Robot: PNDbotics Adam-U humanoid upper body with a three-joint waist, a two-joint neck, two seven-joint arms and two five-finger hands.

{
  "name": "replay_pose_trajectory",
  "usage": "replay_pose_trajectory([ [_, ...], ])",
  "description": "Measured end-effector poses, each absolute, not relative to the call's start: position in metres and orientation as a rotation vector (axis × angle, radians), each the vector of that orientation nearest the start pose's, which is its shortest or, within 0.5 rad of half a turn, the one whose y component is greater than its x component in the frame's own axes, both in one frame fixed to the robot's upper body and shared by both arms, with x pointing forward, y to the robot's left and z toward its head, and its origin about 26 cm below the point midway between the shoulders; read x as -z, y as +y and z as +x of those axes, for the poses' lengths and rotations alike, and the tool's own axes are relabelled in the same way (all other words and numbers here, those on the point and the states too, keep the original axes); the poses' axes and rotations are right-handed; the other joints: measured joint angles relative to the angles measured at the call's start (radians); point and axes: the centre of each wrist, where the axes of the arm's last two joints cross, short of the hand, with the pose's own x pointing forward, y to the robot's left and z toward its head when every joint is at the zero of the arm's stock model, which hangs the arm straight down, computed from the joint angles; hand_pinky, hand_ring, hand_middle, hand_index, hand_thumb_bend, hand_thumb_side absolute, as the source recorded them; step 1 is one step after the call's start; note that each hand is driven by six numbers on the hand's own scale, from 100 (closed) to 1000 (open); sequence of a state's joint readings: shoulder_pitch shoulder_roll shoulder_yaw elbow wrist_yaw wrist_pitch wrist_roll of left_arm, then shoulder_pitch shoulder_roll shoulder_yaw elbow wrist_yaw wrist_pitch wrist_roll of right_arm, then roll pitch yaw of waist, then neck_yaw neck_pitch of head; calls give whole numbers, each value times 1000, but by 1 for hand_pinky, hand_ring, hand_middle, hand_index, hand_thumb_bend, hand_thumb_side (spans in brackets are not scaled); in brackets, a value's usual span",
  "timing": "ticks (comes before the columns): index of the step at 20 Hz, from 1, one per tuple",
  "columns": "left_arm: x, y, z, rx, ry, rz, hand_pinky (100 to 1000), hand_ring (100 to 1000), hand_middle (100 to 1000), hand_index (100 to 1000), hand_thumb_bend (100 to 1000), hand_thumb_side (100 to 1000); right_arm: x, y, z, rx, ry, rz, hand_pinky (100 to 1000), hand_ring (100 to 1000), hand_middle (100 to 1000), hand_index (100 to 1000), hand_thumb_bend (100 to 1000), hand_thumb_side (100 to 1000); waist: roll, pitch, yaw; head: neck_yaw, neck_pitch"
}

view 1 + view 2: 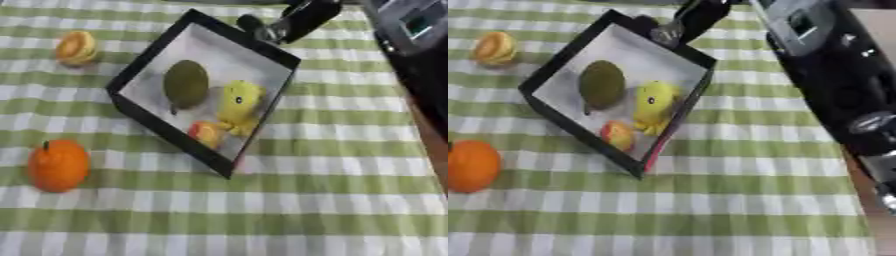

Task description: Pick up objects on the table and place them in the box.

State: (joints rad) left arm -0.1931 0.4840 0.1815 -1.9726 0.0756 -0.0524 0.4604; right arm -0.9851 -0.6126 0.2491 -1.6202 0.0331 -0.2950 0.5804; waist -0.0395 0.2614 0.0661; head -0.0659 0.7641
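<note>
A black-rimmed box (166, 131) lies askew on the green-checked cloth. Inside it are a green oval fruit (185, 82), a yellow toy (241, 102) and a small red-and-yellow fruit (206, 132). A whole orange (58, 165) sits on the cloth at the left, apart from the box. A small bun-like toy lies at the far left. My right hand (289, 22), black with a silver part, hovers at the box's far corner; its fingers are hidden. My left hand does not show.
My right arm (833, 90), black with silver joints, runs down the right side of the table. The table's brown edge (435, 150) shows at the right. Open cloth lies in front of the box.
</note>
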Motion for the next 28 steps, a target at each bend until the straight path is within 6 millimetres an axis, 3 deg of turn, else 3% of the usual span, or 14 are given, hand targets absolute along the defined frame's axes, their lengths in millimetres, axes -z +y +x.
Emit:
replay_pose_trajectory([
  [2, -203, 339, 285, -174, -2293, 636, 828, 867, 815, 826, 100, 656, -358, -238, 359, 1891, 2908, 127, 1000, 846, 748, 890, 100, 172, 0, 0, -6, 4, 0],
  [5, -204, 340, 285, -163, -2295, 647, 827, 867, 815, 826, 100, 653, -356, -269, 335, 1685, 3100, 42, 1000, 855, 755, 889, 100, 183, 0, 0, -11, 10, 0],
  [7, -205, 341, 284, -153, -2295, 656, 825, 867, 815, 827, 100, 651, -346, -289, 322, 1573, 3212, -3, 1000, 856, 755, 890, 100, 174, 0, 0, -13, 16, -1],
  [8, -205, 342, 283, -144, -2293, 664, 824, 866, 814, 827, 100, 648, -339, -298, 317, 1514, 3272, -22, 1000, 849, 747, 885, 100, 222, 0, 0, -16, 19, -1],
  [11, -207, 346, 281, -101, -2288, 694, 818, 860, 809, 830, 100, 631, -319, -324, 306, 1319, 3449, -42, 1000, 822, 710, 863, 100, 197, 11, 0, -21, 27, -1],
  [14, -209, 351, 278, 40, -2243, 734, 816, 859, 809, 848, 100, 613, -299, -345, 299, 1150, 3600, 4, 1000, 810, 695, 854, 100, 238, 24, 0, -24, 31, -1],
  [20, -226, 365, 271, 647, -1920, 780, 868, 891, 851, 905, 100, 504, -285, -358, 289, 1038, 3690, 90, 1000, 802, 685, 850, 100, 252, 43, 0, -20, 23, -1],
  [25, -245, 366, 269, 1048, -1612, 782, 913, 912, 865, 889, 399, 430, -283, -360, 286, 1002, 3711, 135, 1000, 797, 679, 842, 100, 275, 51, 0, -15, 19, 0],
  [28, -246, 364, 269, 1197, -1453, 752, 920, 915, 855, 869, 463, 396, -284, -360, 286, 994, 3717, 145, 1000, 795, 676, 840, 100, 291, 54, 0, -15, 23, 0],
])
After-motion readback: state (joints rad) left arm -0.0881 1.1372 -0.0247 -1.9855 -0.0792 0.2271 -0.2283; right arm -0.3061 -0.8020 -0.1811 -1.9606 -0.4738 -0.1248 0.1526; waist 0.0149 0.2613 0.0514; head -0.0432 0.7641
